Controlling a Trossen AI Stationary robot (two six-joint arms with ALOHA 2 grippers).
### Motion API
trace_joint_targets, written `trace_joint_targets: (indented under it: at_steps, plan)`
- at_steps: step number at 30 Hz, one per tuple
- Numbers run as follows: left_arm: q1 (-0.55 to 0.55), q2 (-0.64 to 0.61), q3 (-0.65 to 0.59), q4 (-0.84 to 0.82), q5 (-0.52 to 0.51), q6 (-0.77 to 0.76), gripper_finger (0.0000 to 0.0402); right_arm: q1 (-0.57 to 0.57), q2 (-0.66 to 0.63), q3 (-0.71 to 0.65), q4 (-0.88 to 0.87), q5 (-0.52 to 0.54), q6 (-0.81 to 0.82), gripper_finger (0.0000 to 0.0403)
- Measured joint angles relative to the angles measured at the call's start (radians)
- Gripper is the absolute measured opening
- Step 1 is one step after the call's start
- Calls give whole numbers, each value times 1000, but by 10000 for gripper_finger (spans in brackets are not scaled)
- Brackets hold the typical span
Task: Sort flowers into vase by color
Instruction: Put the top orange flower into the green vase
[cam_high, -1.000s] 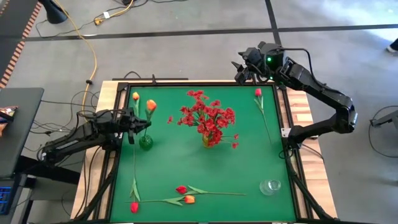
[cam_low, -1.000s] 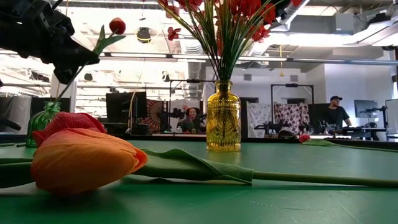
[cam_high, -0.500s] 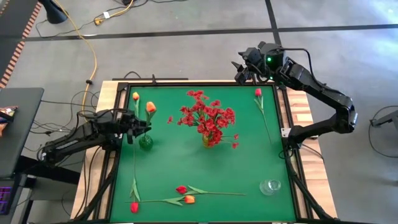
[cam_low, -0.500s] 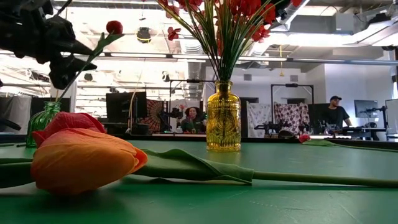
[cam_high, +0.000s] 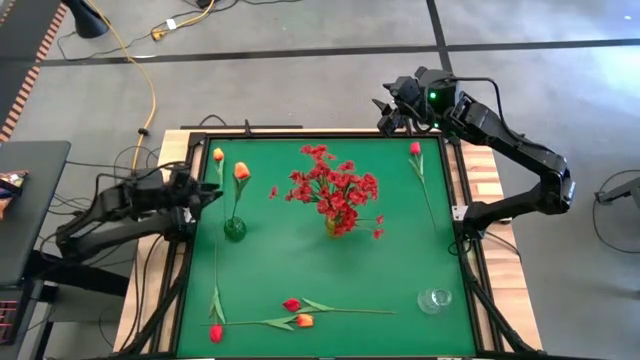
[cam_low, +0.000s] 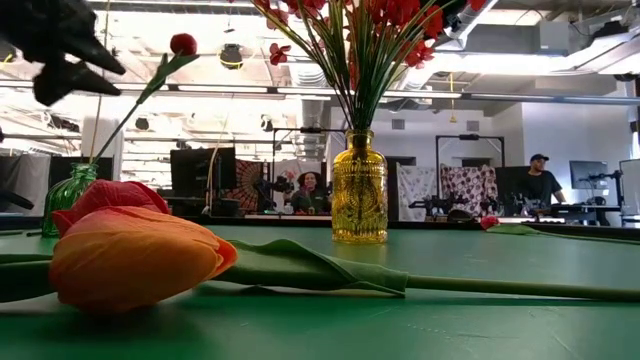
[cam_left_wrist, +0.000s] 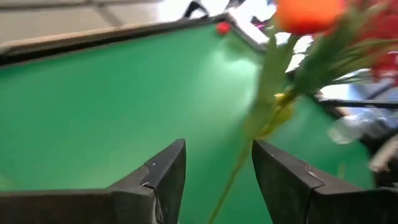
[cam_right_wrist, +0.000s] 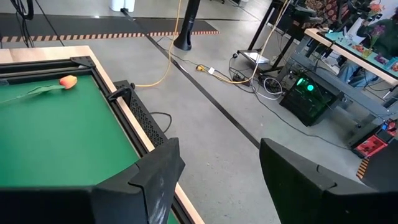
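in the left wrist view the left gripper (cam_left_wrist: 217, 177) is seen spread, empty, before an orange tulip (cam_left_wrist: 308, 12).

Table (cam_high: 270, 260): green top, dark frame, wooden edges.
Floor (cam_high: 300, 90): grey, crossed by dark lines.
Yellow cable (cam_high: 150, 90): runs over the floor near the table's far left corner.
Side desk (cam_high: 25, 200): dark, left of the table.
Room behind: two people (cam_low: 310, 190) (cam_low: 540, 180) seated at workstations with monitors.
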Motion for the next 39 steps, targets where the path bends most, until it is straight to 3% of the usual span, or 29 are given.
trace_joint_targets:
  at_steps: [6,12,16,23,27,34,39]
  plan:
    - [0,140,95,-188,-261,-338,172,0,0,0,0,-1,0,249]
    - [11,409,87,-221,-302,-428,171,0,0,0,1,-2,0,249]
    - [86,609,87,-218,-323,-432,171,0,0,0,4,-8,0,249]
    - [293,828,87,-101,-236,-279,171,6,0,0,2,-55,18,249]
    - [380,866,87,-21,-140,-154,171,27,0,0,-4,-55,19,249]
    - [499,904,87,-21,-115,-114,169,55,0,0,-4,-55,18,249]
    - [515,960,87,-11,-100,-99,156,60,0,0,-5,-55,18,249]
